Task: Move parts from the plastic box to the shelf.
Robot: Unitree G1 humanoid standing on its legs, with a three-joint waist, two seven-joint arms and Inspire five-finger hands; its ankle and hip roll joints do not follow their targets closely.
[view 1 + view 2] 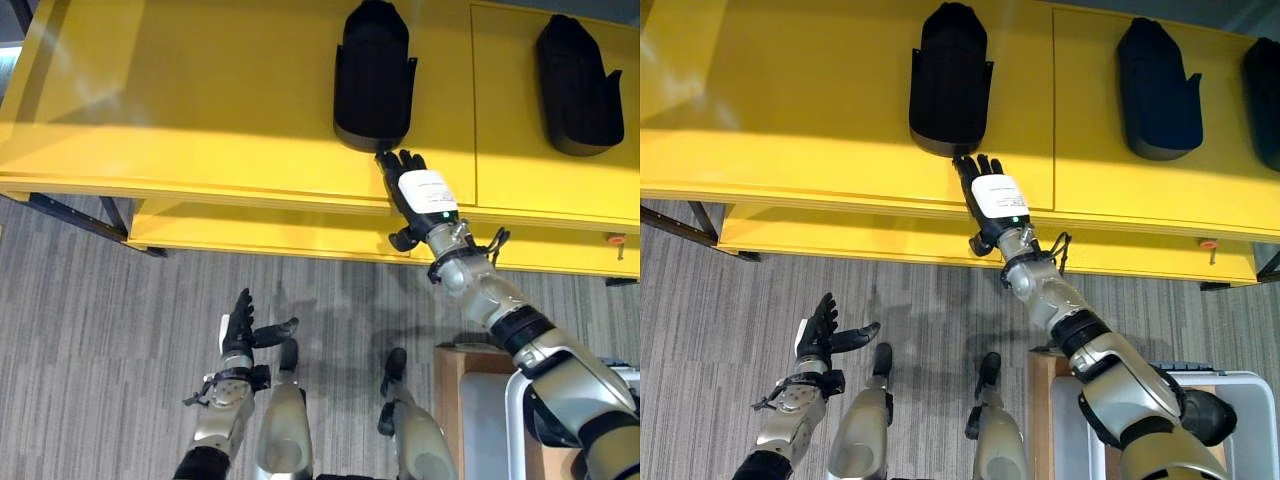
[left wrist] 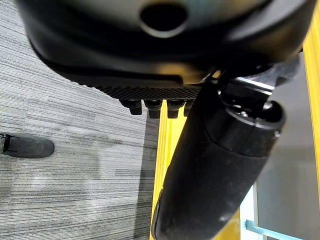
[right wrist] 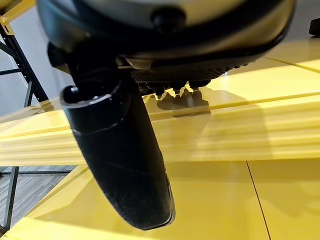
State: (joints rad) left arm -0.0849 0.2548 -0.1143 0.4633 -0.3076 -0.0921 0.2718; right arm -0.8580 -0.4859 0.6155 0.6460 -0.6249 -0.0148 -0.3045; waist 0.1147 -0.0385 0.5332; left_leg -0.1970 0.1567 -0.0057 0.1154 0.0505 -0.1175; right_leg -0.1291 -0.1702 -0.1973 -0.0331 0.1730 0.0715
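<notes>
On the yellow shelf [image 1: 200,110] — right hand [image 1: 412,185], fingers straight, beside a black part [image 1: 373,75].

We cannot tell whether the right hand [image 1: 420,190] touches the black part [image 1: 374,75] at its fingertips. The plastic box [image 1: 1240,425] is cut off at the picture's edge, its contents hidden from us.

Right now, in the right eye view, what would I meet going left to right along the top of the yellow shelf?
First black part, with the right hand stretched flat just below its near end → second black part → third black part, cut off at the picture's right edge. All lie on the yellow shelf.
</notes>
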